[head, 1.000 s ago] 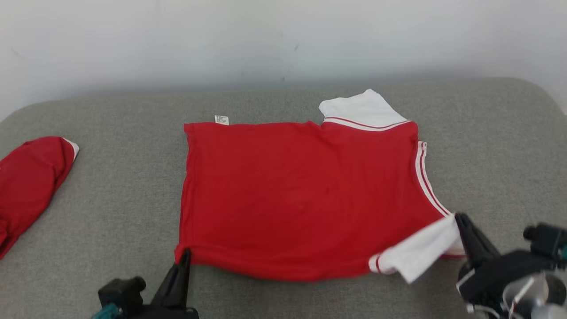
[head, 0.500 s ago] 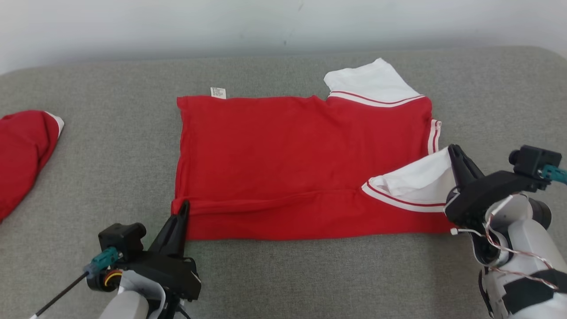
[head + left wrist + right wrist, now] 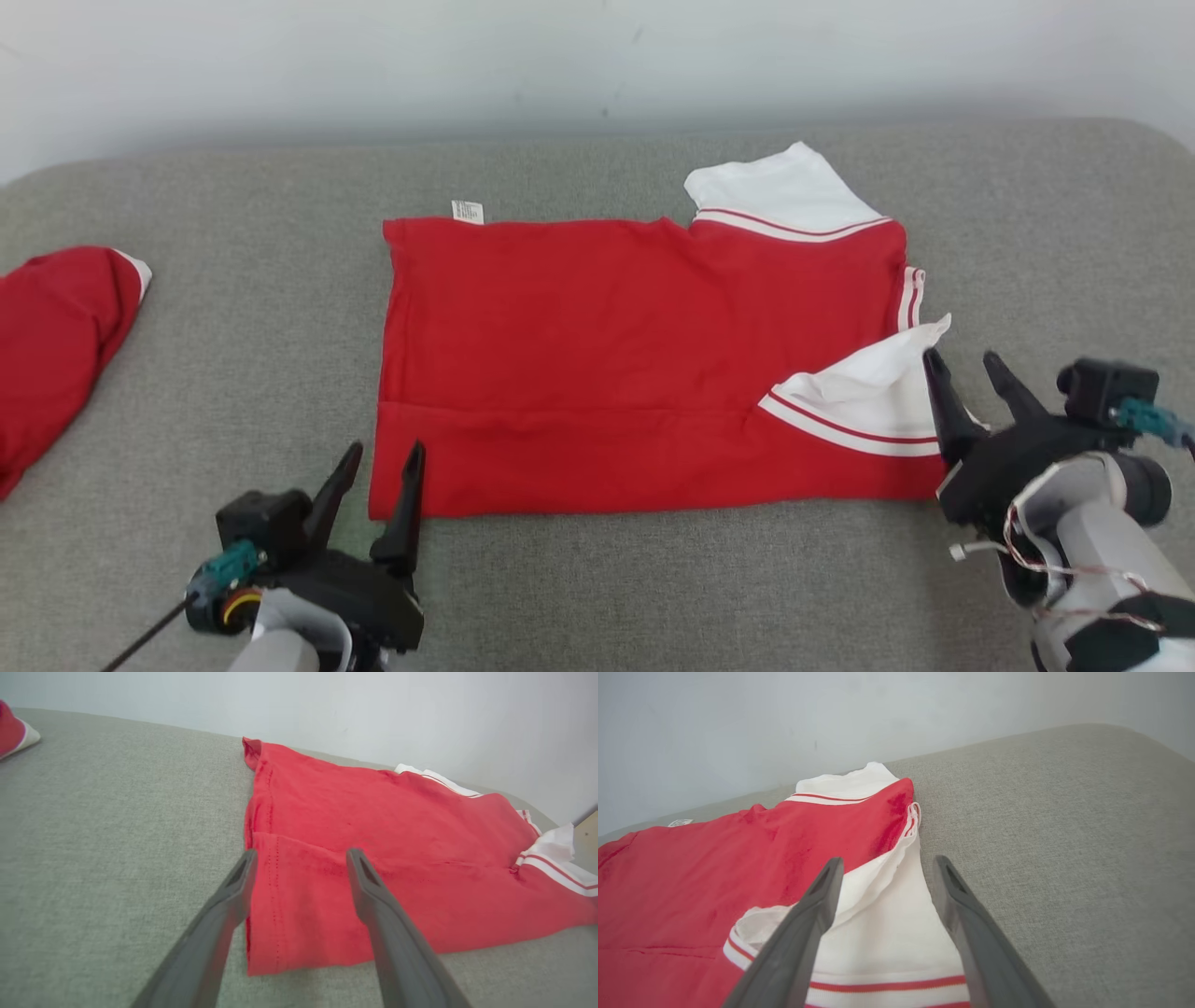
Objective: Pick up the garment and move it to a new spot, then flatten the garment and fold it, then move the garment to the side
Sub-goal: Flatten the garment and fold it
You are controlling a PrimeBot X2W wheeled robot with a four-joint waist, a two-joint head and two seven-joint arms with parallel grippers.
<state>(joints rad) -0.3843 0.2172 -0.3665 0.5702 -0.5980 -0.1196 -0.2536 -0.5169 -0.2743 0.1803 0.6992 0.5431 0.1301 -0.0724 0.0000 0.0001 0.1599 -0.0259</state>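
Red shirt (image 3: 635,355) lying folded on the table (image 3: 233,355), nothing gripping it.
Left fingers (image 3: 408,504) are standing spread over its near left corner; right fingers (image 3: 938,401) are spread too, straddling the white sleeve (image 3: 878,383) at its right end.

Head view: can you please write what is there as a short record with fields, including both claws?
surface: grey padded surface
garment: red garment, lying flat, its near edge folded over the body
sleeves: far white sleeve sticks out; near white sleeve lies folded on the red
left claw: open, at the garment's near left corner
right claw: open, at the near white sleeve
other: second red cloth at the left edge
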